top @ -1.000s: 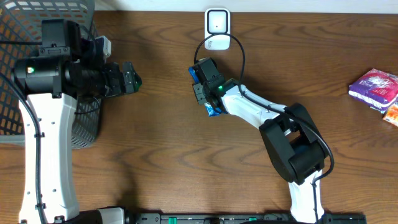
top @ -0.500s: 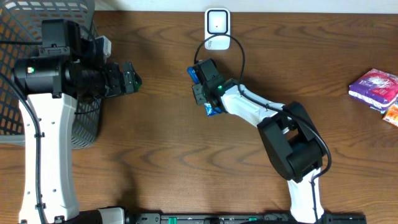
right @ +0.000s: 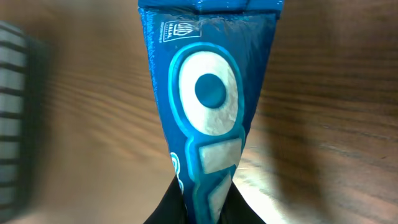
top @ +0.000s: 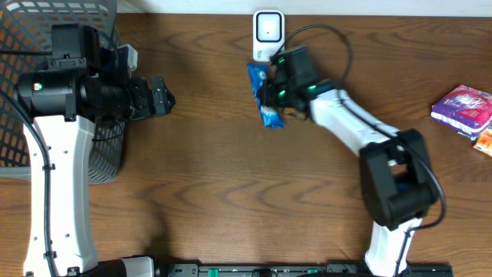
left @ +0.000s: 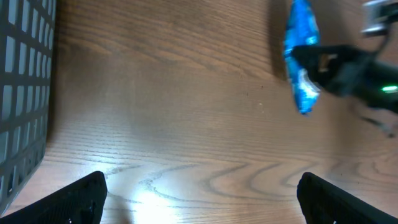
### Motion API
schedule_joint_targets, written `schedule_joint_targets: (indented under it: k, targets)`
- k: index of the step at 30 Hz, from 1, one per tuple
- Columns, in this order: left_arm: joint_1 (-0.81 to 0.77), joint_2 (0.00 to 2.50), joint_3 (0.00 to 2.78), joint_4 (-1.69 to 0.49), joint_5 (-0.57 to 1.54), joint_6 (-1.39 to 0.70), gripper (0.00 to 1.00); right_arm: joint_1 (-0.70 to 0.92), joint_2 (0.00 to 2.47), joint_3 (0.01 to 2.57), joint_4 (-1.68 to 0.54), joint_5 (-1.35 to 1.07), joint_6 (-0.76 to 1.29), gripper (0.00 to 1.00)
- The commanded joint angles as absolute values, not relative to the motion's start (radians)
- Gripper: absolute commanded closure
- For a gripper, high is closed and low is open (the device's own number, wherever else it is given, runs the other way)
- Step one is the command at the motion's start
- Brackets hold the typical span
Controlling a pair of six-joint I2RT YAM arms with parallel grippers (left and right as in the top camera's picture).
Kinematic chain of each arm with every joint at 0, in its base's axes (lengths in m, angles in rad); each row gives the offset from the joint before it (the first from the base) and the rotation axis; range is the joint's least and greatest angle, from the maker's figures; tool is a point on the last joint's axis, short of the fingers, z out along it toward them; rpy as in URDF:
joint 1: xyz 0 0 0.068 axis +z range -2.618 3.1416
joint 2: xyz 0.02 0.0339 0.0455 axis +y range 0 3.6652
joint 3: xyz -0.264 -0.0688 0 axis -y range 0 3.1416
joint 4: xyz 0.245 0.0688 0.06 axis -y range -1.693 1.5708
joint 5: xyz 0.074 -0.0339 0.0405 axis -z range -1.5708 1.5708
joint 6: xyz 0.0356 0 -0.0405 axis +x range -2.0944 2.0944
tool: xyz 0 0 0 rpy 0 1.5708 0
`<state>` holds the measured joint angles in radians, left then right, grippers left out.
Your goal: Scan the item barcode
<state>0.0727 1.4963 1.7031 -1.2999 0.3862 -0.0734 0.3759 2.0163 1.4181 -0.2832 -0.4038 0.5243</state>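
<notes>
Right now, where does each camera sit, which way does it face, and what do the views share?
Overhead: above the table, facing straight down; shows left arm, right arm, basket, scanner, packet.
Left wrist: on the left arm, facing across the table toward the packet; its open jaws frame the bottom corners, basket at left.
Right wrist: on the right arm, looking along its jaws, shut on the packet filling the view.
Shared: all three see the packet; overhead and left wrist also see the basket.
</notes>
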Motion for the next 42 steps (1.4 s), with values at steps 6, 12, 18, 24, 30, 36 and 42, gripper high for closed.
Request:
schedule_joint_targets:
  k: [6, 12, 18, 24, 30, 36, 42]
  targets:
    - [0.071, 1.500, 1.706, -1.301, 0.380, -0.060, 0.02, 0.244, 1.981, 1.421, -0.279, -1.016, 0.755, 0.87]
    - [0.071, 1.500, 1.706, -1.301, 0.380, -0.060, 0.02, 0.197, 1.981, 1.421, -0.280, -1.292, 0.724, 0.99]
    - [0.071, 1.500, 1.706, -1.301, 0.380, -0.060, 0.02, 0.183, 1.981, 1.421, -0.295, -1.070, 0.631, 0.81]
    - [0.071, 1.500, 1.706, -1.301, 0.380, -0.060, 0.02, 0.282, 1.982, 1.421, -0.405, -0.535, 0.588, 0.57]
    - [0.071, 1.500, 1.706, -1.301, 0.380, -0.060, 0.02, 0.463, 1.982, 1.421, -0.393, -0.054, 0.534, 0.39]
    - [0.071, 1.500, 1.706, -1.301, 0.380, -0.060, 0.02, 0.591, 1.982, 1.421, -0.385, 0.308, 0.535, 0.38]
    - [0.071, 1.500, 1.706, -1.301, 0.380, -0.060, 0.02, 0.609, 1.983, 1.407, -0.384, 0.391, 0.535, 0.39]
